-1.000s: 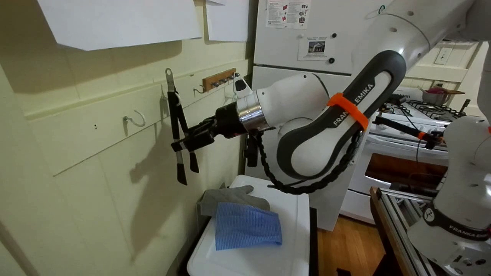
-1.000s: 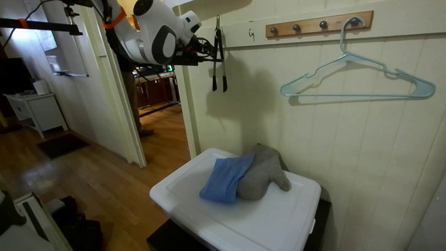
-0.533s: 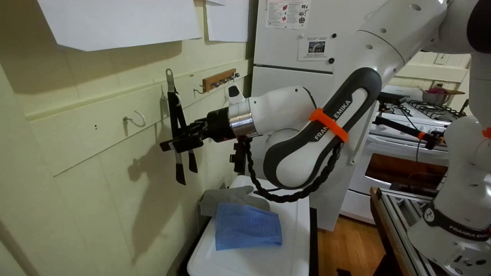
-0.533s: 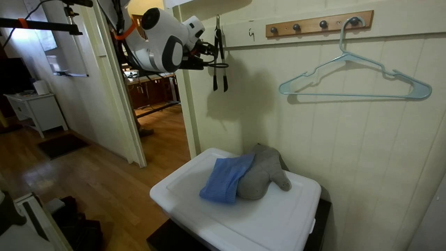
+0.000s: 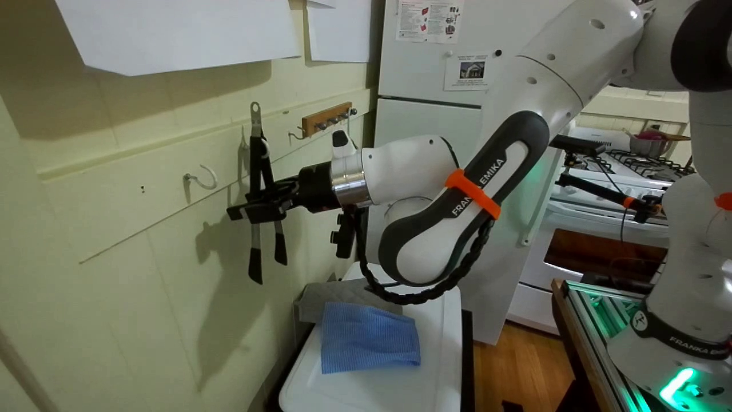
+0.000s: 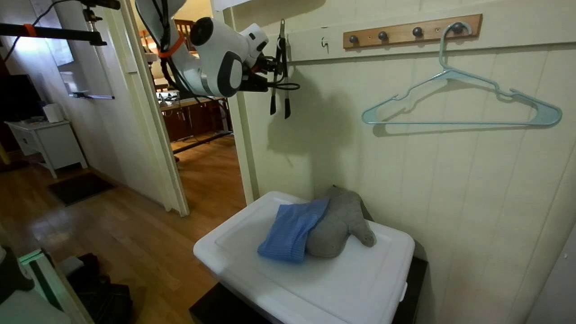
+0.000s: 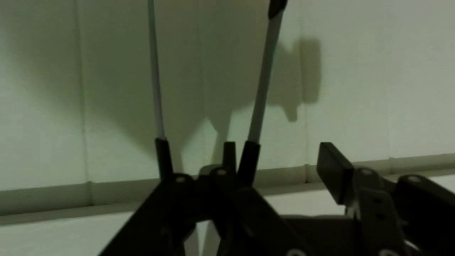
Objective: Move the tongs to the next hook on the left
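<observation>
The long black tongs [image 5: 255, 166] hang upright from a pale wire hook [image 5: 265, 150] on the wall board. They also show in an exterior view [image 6: 282, 47]. In the wrist view the two tongs arms [image 7: 263, 78] are spread apart. My gripper [image 5: 251, 207] is at mid-height of the tongs. In the wrist view its fingers [image 7: 279, 161] are wide apart. One tongs arm stands between them, close to the left finger; the other is outside that finger. Contact with the finger is hard to tell. Another hook [image 5: 201, 177] is bare to the left, and one [image 6: 324, 42] is to the right.
A wooden peg strip [image 6: 411, 32] with a pale blue hanger [image 6: 450, 122] is on the wall. Below, a white bin lid [image 6: 360, 279] carries a blue cloth [image 6: 290, 231] and a grey mitt [image 6: 335, 229]. White paper [image 5: 189, 34] juts out above the hooks.
My gripper has moved left along the wall in one exterior view, alongside the tongs. The tongs' lower ends have swung slightly left. A green light has come on at the robot base.
</observation>
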Available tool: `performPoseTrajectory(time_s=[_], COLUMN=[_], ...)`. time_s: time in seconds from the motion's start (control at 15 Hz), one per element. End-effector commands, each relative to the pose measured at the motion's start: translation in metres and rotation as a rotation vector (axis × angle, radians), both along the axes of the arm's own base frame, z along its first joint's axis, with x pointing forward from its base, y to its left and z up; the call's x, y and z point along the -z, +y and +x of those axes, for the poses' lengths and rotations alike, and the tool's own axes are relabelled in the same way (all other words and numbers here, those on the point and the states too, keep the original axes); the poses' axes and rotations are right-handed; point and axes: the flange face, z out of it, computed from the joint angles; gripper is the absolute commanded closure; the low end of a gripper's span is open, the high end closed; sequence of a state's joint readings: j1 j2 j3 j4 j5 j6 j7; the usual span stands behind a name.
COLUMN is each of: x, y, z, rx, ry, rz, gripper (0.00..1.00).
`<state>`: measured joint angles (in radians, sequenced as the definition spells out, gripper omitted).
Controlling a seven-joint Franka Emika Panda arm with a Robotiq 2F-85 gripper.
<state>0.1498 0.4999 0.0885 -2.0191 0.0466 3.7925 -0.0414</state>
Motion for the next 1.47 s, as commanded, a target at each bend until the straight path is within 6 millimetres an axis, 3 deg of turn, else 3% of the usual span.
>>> performPoseTrajectory(time_s=[0.0, 0.27, 0.53, 0.6, 0.67, 0.8, 1.27, 1.4], x=[0.001, -0.001, 0.002, 0.003, 0.003, 0.003, 0.003, 0.005], y=[-0.002, -0.010, -0.016, -0.016, -0.017, -0.013, 0.002, 0.003], z=[0.003, 0.001, 0.002, 0.002, 0.003, 0.002, 0.003, 0.004], rx=[-0.005, 0.009, 0.023, 0.023, 0.025, 0.016, -0.007, -0.005], ry=[-0.047, -0.072, -0.062, -0.058, -0.056, -0.051, -0.044, -0.044], rz=[0.005, -0.009, -0.014, -0.014, -0.014, -0.011, 0.001, 0.002], gripper=[0.69, 0.99, 0.96, 0.64, 0.65, 0.56, 0.02, 0.00])
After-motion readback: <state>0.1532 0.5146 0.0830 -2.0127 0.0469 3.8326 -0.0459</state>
